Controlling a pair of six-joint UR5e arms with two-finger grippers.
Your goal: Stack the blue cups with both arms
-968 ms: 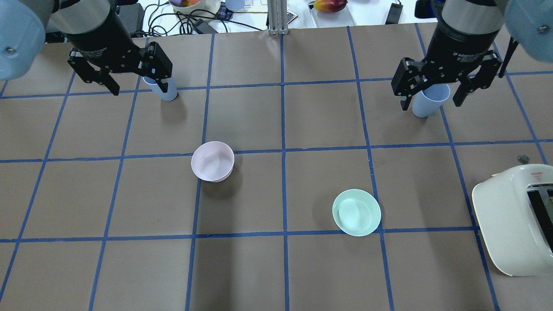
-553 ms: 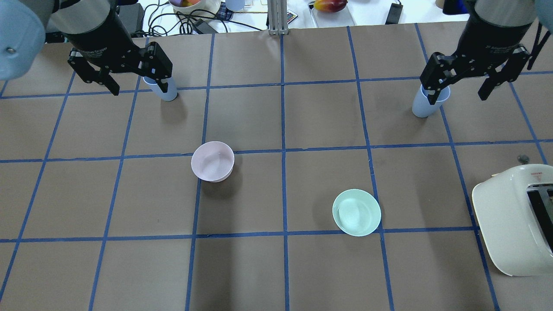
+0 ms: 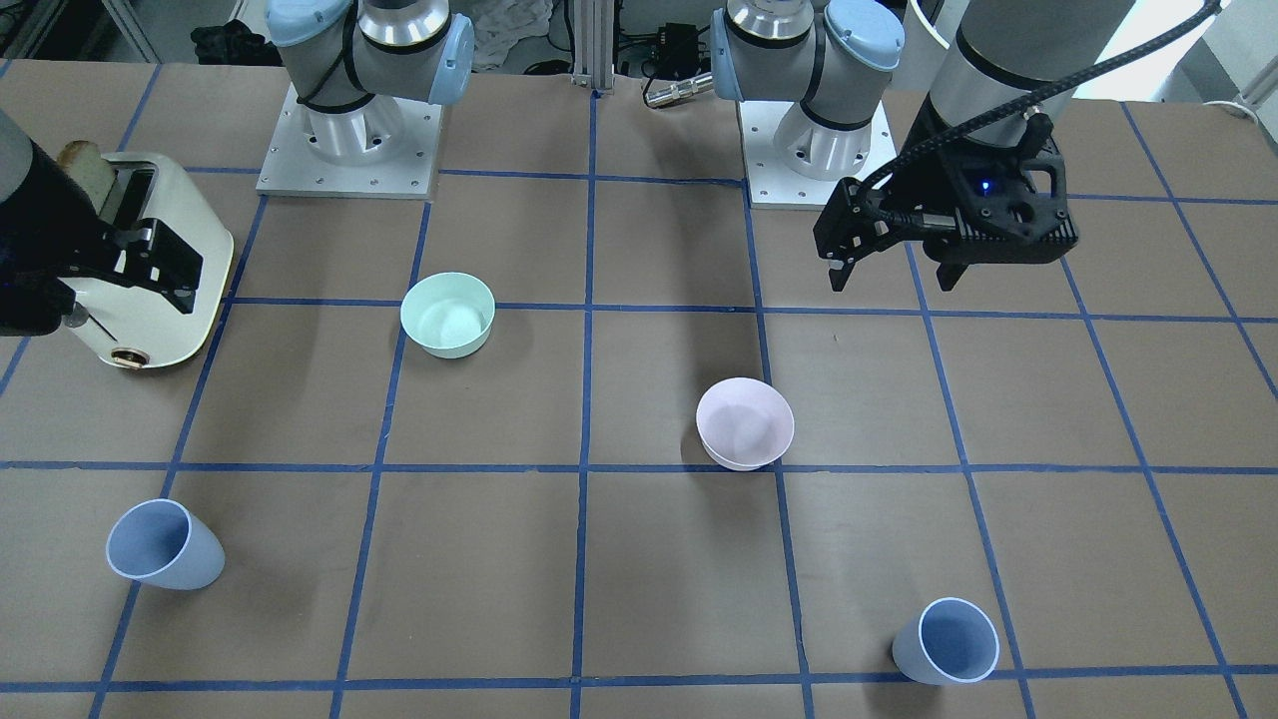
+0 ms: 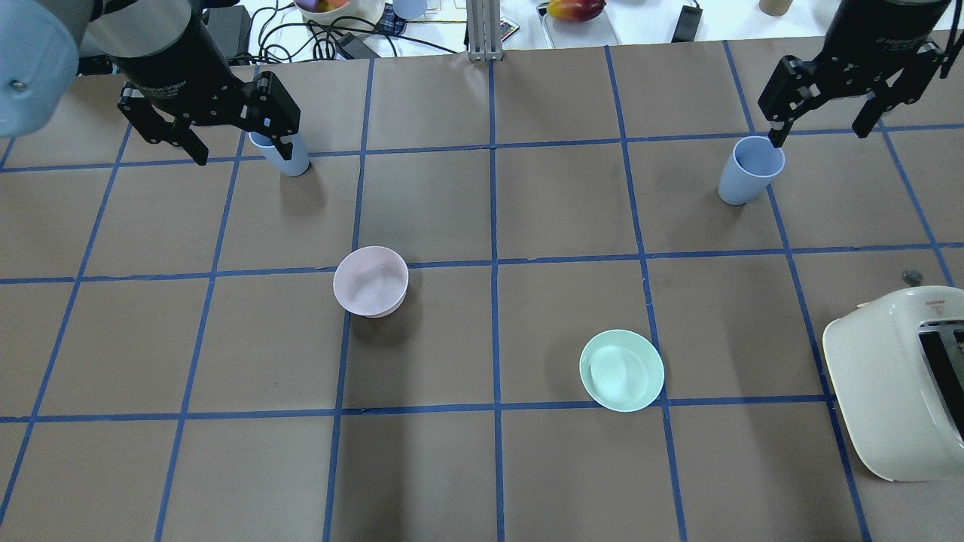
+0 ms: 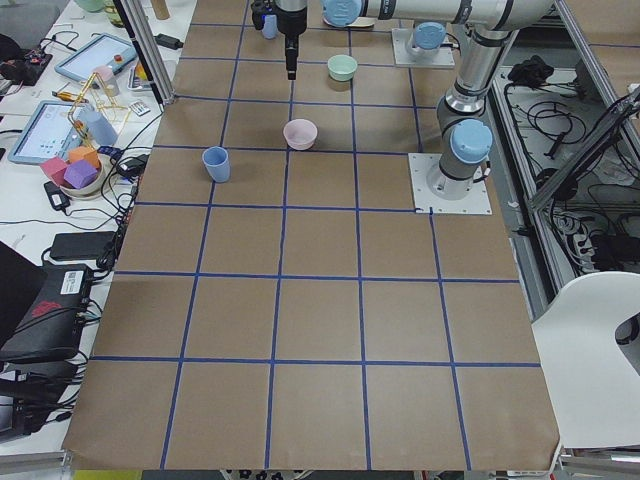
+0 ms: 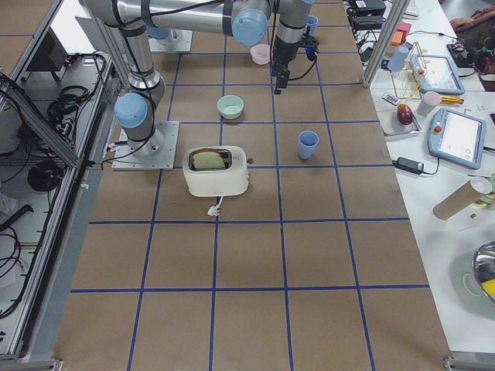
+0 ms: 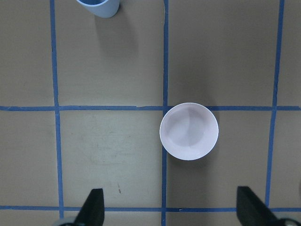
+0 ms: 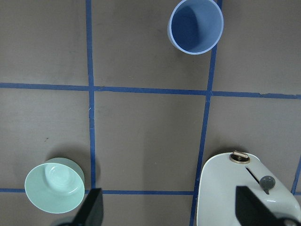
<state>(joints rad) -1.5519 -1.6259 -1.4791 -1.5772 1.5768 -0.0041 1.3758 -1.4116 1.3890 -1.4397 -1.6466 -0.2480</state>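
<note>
Two blue cups stand upright on the brown table. The left cup (image 4: 294,159) (image 3: 949,639) is partly hidden in the overhead view behind my left gripper (image 4: 237,147) (image 3: 892,282), which is open, empty and high above the table. The right cup (image 4: 749,172) (image 3: 160,544) stands free. My right gripper (image 4: 819,134) is open and empty, raised above and behind it. The left wrist view shows the left cup's edge (image 7: 99,5) at the top. The right wrist view shows the right cup (image 8: 195,26) from above.
A pale pink bowl (image 4: 370,281) (image 7: 189,131) sits left of centre. A mint-green bowl (image 4: 621,370) (image 8: 55,184) sits right of centre. A cream toaster (image 4: 896,384) (image 8: 247,190) stands at the right edge. Cables and clutter lie beyond the table's far edge.
My right gripper has moved back and to the right, away from the right cup, which now stands uncovered. The left arm and both cups have not moved.
</note>
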